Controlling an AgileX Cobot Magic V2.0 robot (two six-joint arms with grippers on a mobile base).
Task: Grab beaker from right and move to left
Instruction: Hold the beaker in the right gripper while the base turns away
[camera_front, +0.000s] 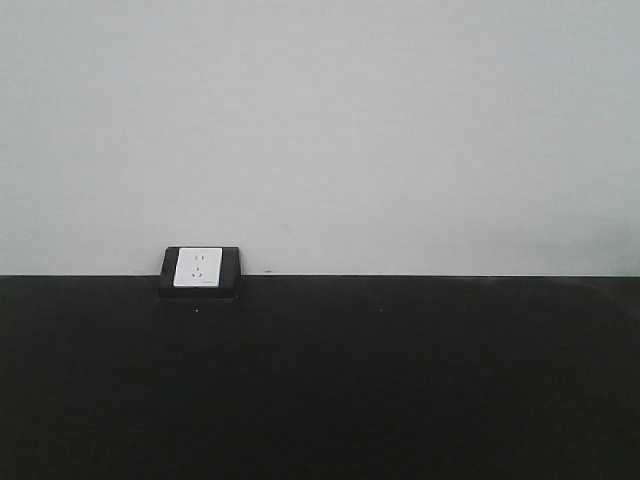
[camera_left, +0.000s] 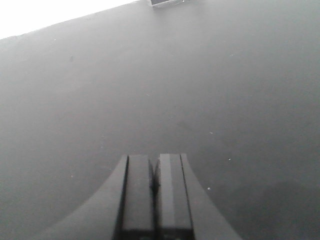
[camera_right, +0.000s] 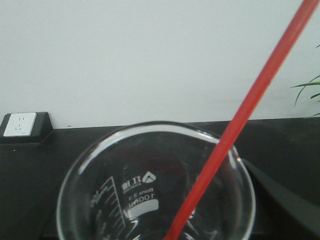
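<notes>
Front cam level, facing wall (camera_front: 320, 120); wrist cams low over table (camera_left: 225, 75); socket (camera_front: 200, 268) in all.

beaker (camera_right: 135, 196): clear glass, white printed scale and lettering
rod (camera_right: 250, 100): bright red
table (camera_front: 400, 380): plain black
wall (camera_front: 320, 120): plain pale grey-white
socket (camera_front: 198, 268): white face, black housing
plant leaves (camera_right: 307, 87): green
left gripper (camera_left: 155, 182): dark grey
</notes>
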